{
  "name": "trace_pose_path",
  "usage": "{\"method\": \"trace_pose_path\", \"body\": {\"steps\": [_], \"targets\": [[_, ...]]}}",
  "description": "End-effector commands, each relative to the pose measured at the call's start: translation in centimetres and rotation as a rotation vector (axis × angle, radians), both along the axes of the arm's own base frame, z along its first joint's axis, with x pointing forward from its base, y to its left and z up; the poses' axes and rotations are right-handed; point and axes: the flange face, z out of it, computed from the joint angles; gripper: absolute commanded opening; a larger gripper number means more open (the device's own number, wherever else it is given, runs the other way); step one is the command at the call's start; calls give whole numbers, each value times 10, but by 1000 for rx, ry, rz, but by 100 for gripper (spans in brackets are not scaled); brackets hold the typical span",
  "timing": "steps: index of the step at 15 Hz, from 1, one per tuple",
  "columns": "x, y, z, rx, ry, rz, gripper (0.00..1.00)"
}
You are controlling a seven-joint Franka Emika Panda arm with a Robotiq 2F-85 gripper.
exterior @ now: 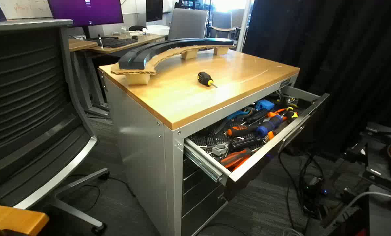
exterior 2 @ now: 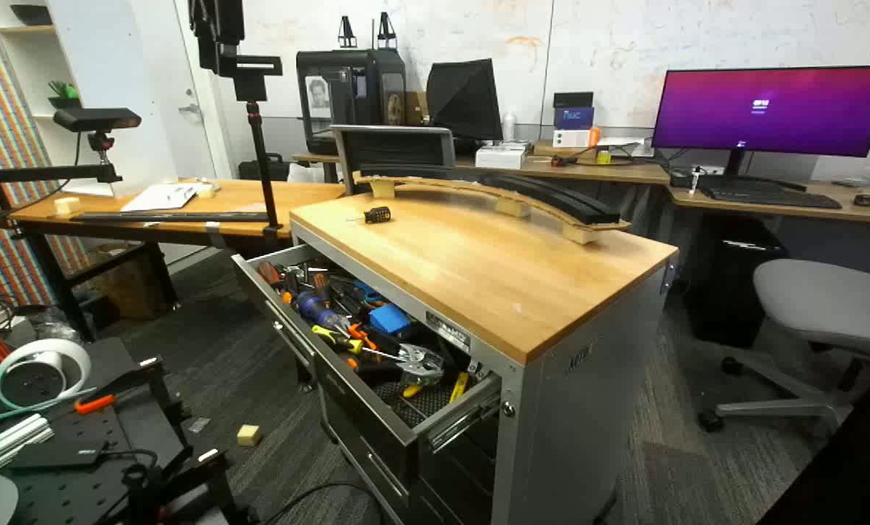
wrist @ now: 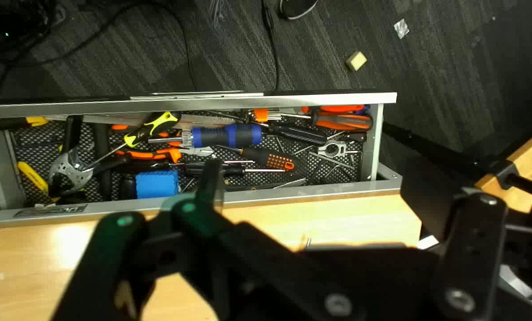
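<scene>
Stubby screwdriver (exterior: 203,78), black with a yellow collar, lies on the wooden tabletop (exterior: 169,105) near the middle of the frame in an exterior view, its tip pointing to the lower right. My gripper (wrist: 328,218) fills the lower part of the wrist view, its fingers standing wide apart. One fingertip (wrist: 209,185) comes up just left of the frame's centre, overlapping the open drawer (wrist: 101,105); I can't tell from here whether they touch. The gripper's other side, at lower right, is dark and blurred. Across the left and middle of the wrist view I see the drawer's contents: a silver-headed tool (wrist: 82,174) at the left, a blue block (wrist: 157,184) near the fingertip, a blue-and-black handle (wrist: 227,135) higher up, and a red-and-grey handle (wrist: 344,121) toward the right end. A yellow block (wrist: 356,61) sits on the carpet (wrist: 230,58) at upper right. Along the tabletop's back, upper middle in an exterior view, I have a curved black track (exterior: 182,43) on cardboard (exterior: 150,67).
</scene>
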Motion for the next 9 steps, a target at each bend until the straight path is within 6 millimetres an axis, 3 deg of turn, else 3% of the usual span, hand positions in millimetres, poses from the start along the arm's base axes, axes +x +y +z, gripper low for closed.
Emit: {"method": "trace_pose_path", "body": {"steps": [1,5,6,7,9], "targets": [[1,0,2,0,-3,0,100],[1,0,7,2,-14,1,100],[11,-9,-1,46,-19,-15,100],[39,-17,-19,78,-5,-39,100],[77,-10,-43,67,-2,-74,100]]}}
